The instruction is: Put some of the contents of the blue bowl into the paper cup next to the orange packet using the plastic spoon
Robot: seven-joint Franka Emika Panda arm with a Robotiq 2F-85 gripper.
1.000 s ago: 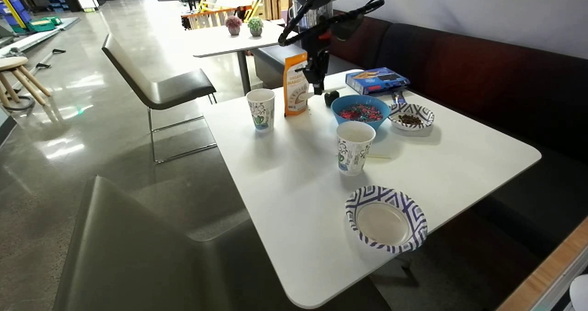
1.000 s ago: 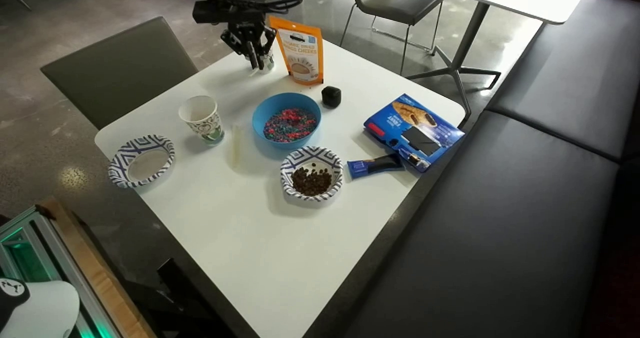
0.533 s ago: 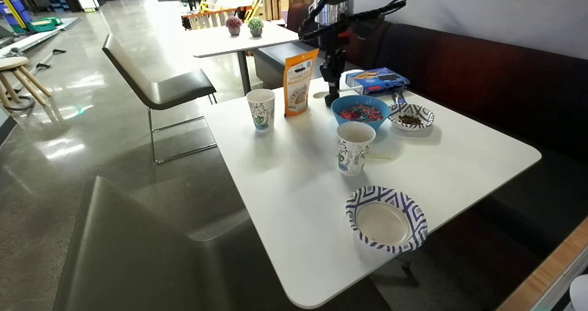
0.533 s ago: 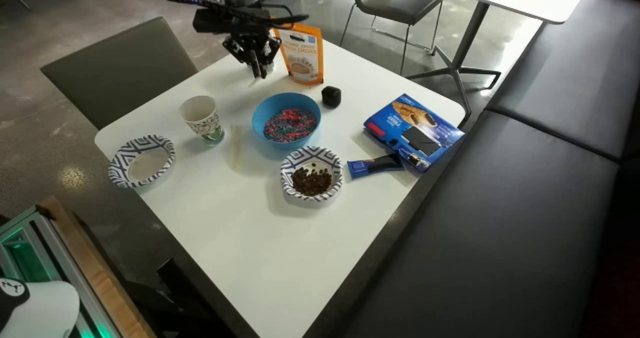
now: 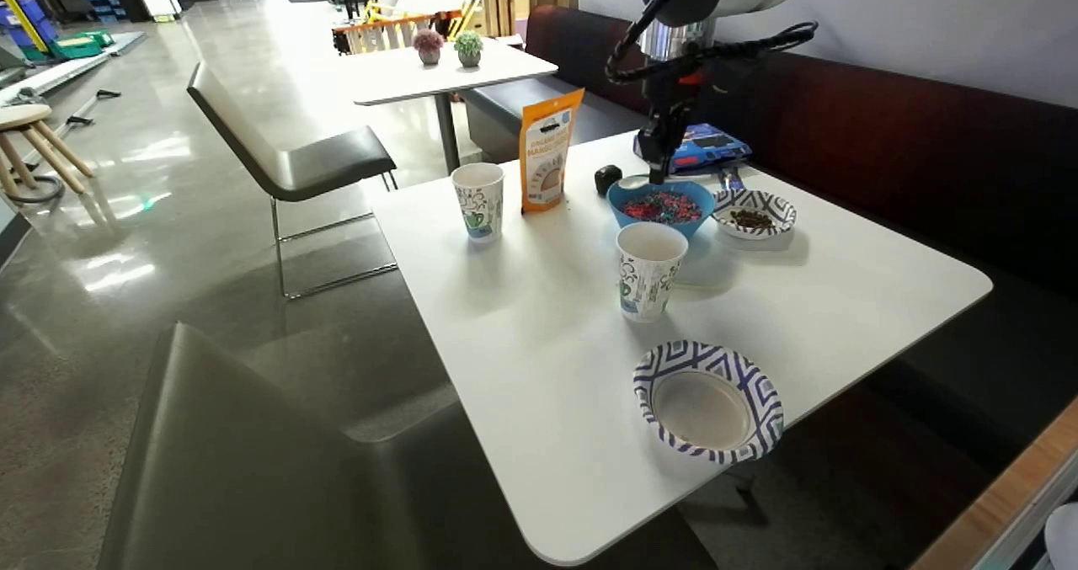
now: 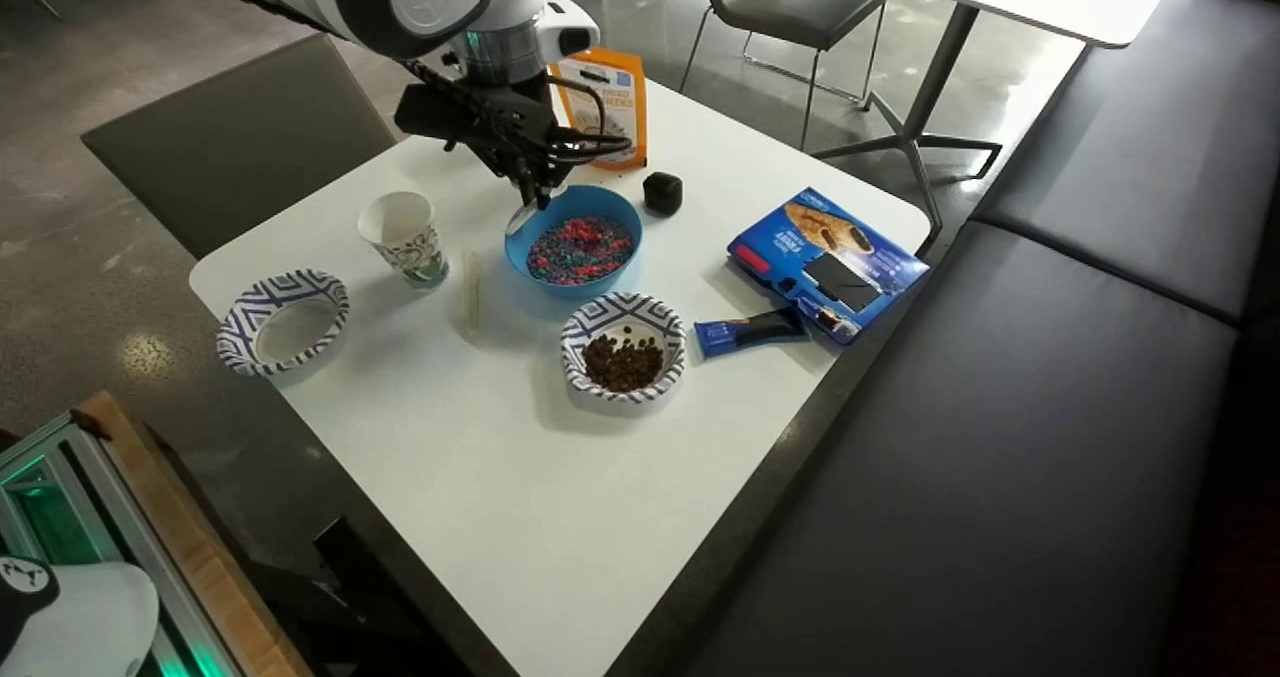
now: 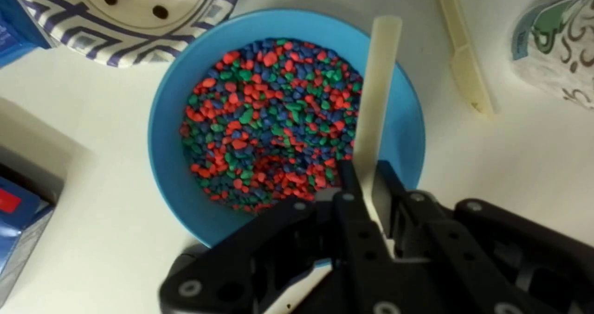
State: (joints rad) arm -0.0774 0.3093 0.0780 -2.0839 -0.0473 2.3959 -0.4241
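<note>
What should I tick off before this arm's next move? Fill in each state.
1. Gripper shut on the plastic spoon: ok.
2. Blue bowl upright, holding coloured bits: ok.
3. Spoon head dipped into the bits: not ok; in an exterior view it shows up by the bowl's rim.
4. Paper cup by the orange packet upright: ok.
5. Anything on the spoon head: cannot tell, too small.

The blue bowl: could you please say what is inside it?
Red, green and blue bits are visible; the gripper and spoon partly cover the blue bowl, and anything beneath the top layer is hidden.
</note>
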